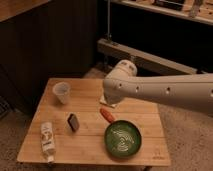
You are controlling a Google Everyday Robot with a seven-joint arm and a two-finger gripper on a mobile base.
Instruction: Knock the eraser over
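The eraser (73, 122) is a small dark block standing on the wooden table (90, 150), left of centre. My white arm reaches in from the right. Its gripper (112, 99) hangs over the back middle of the table, to the right of and behind the eraser and well apart from it. The arm's rounded end hides most of the gripper.
A clear plastic cup (61, 92) stands at the back left. A white labelled bottle (47, 140) lies at the front left. A green frying pan (122, 139) sits front right, with an orange handle. A pale pad (106, 103) is partly hidden under the arm.
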